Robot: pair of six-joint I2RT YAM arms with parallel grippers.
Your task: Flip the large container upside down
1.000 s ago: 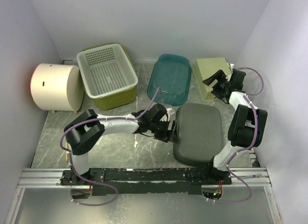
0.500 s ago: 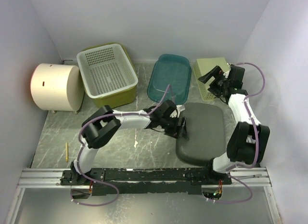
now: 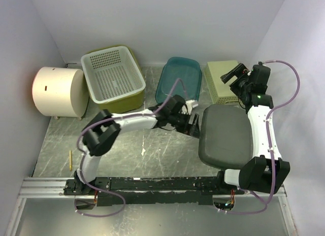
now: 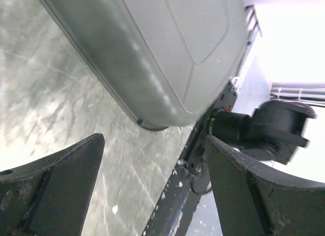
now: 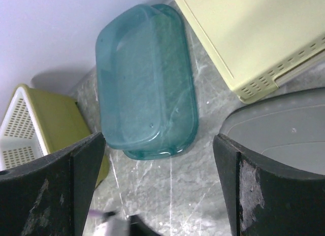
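Observation:
The large dark grey container [image 3: 226, 137] lies bottom-up on the table at the centre right. It fills the top of the left wrist view [image 4: 167, 53], and one corner shows in the right wrist view [image 5: 284, 129]. My left gripper [image 3: 192, 125] is open and empty, right beside the container's left edge, with its jaws wide apart [image 4: 152, 190]. My right gripper [image 3: 234, 75] is open and empty, raised over the back right of the table [image 5: 160, 185].
A teal tub [image 3: 179, 83] [image 5: 147, 78] and a pale yellow basket [image 3: 218, 78] [image 5: 259, 38] lie bottom-up at the back. A white perforated basket [image 3: 112, 73] sits in an olive tub [image 3: 122, 105]. A cream cylinder [image 3: 58, 91] is at the far left, a pencil [image 3: 70, 160] near the left edge.
The grey container has slid to the right and slightly back. My left arm has stretched to the right after it. My right arm has risen and swung back to the right.

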